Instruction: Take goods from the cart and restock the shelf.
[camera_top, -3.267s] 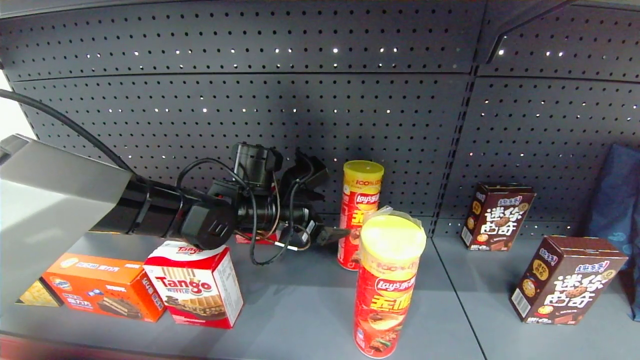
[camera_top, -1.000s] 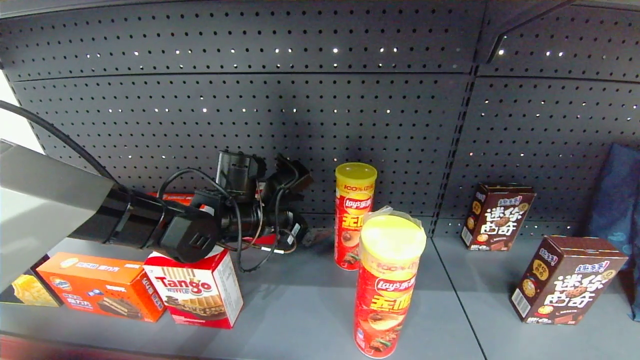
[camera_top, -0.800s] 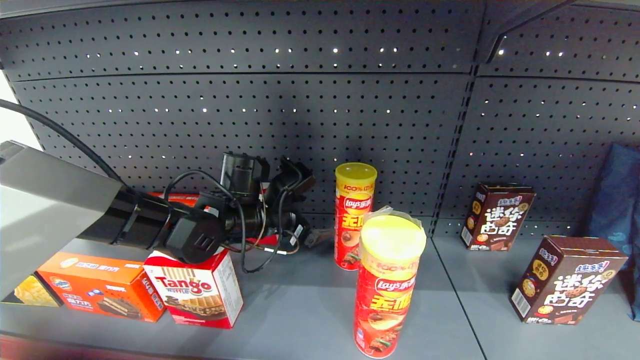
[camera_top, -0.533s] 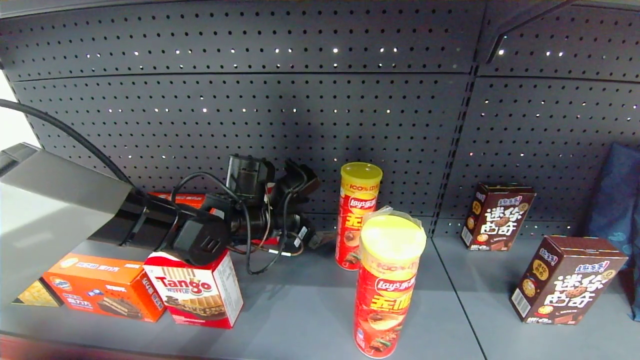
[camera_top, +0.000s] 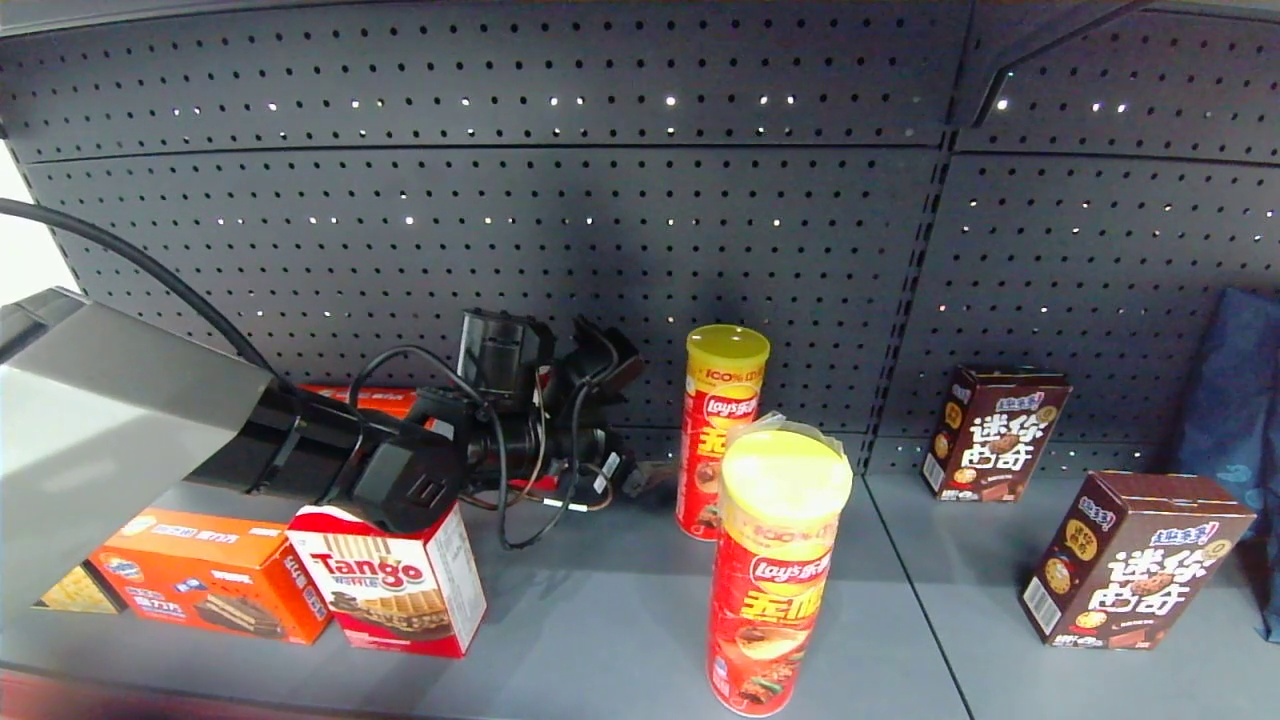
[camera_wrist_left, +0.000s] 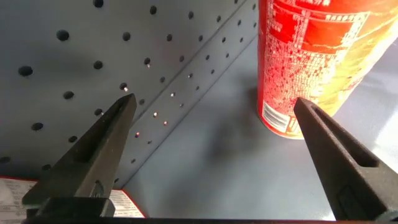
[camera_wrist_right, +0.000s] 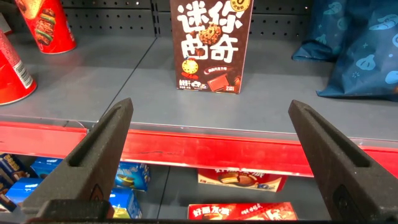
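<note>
Two red chips cans with yellow lids stand on the grey shelf (camera_top: 600, 620): a rear can (camera_top: 722, 430) near the pegboard and a front can (camera_top: 775, 570). My left gripper (camera_top: 648, 477) hovers low over the shelf just left of the rear can. In the left wrist view this gripper (camera_wrist_left: 214, 143) is open and empty, and the rear can (camera_wrist_left: 317, 62) stands off to one side beyond its fingertips. My right gripper (camera_wrist_right: 214, 149) is open and empty before the shelf's red front edge (camera_wrist_right: 205, 152), facing a brown cookie box (camera_wrist_right: 208, 43).
A red-and-white wafer box (camera_top: 390, 580) and an orange box (camera_top: 200, 585) lie under my left arm. Two brown cookie boxes (camera_top: 995, 430) (camera_top: 1130, 560) and a blue bag (camera_top: 1235, 400) occupy the right bay. More goods (camera_wrist_right: 239, 180) sit on the shelf below.
My left gripper drew back leftward from the rear can, then crept right again. The rear can shifted slightly left and back to the right. The other goods stayed put.
</note>
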